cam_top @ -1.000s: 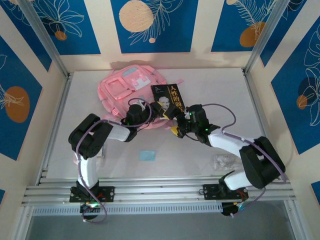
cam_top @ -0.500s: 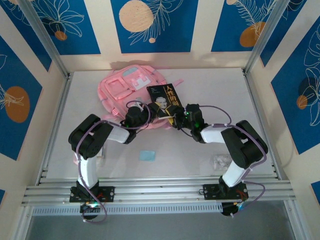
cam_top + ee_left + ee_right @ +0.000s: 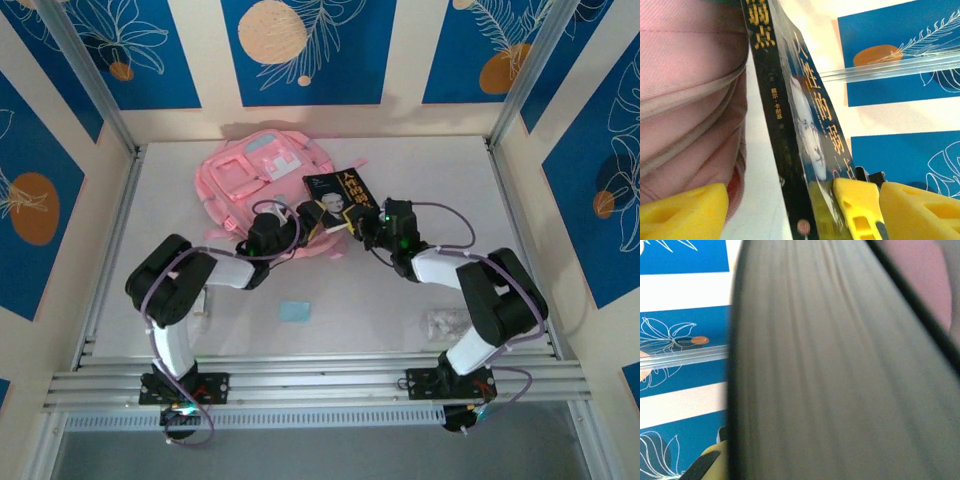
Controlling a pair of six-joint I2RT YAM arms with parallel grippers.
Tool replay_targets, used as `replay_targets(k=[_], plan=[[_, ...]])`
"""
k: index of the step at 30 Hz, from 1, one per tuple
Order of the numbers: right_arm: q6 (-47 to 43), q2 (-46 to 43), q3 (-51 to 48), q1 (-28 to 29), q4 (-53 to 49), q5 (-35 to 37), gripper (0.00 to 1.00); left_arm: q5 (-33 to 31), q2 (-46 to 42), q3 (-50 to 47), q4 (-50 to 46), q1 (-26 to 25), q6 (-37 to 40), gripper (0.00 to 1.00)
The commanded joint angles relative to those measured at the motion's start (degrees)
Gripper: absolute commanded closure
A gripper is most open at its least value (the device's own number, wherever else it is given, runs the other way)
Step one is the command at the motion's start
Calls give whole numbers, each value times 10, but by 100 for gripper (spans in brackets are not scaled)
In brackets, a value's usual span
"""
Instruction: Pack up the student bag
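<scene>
**Q:** Start at the near edge. What lies on the counter (image 3: 430,190) in front of the arm bases?

**A:** A small pale-blue flat piece (image 3: 295,311), about midway along that edge. It is well apart from both grippers and plays no part here.

**Q:** And at mid-counter, how do the grippers stand?

**A:** They meet from either side at the near end of a black book (image 3: 338,192). The left gripper (image 3: 298,220) has its yellow fingers (image 3: 682,212) apart. They straddle the spine with a gap showing on the bag side, so the gripper appears to carry no load. The right gripper (image 3: 358,224) looks clamped on the book's near right corner (the page edges sit hard against its wrist camera).

**Q:** Why hold the book by that corner?

**A:** Judging from the pose, a grip on the near end leaves the far end free to lead into the bag.

**Q:** Where is the student bag (image 3: 245,175)?

**A:** It lies flat at the far edge of the counter, left of centre, with its front pockets facing up. The book's far end meets the pink fabric on the bag's right side. The bag's opening cannot be made out, so I cannot tell whether the book is entering it.
</scene>
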Motion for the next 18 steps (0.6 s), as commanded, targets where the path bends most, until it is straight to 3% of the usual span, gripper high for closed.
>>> replay_targets(k=[1, 5, 9, 18], plan=[[-89, -51, 47, -31, -50, -46, 94, 25, -61, 8, -122, 4, 125, 20], [-173, -86, 78, -78, -158, -99, 94, 34, -106, 67, -321, 19, 287, 21], [-256, -121, 100, -124, -255, -139, 94, 2, -117, 145, -503, 30, 439, 21], [-349, -161, 114, -184, -366, -200, 95, -66, -26, 287, -697, 40, 627, 21]])
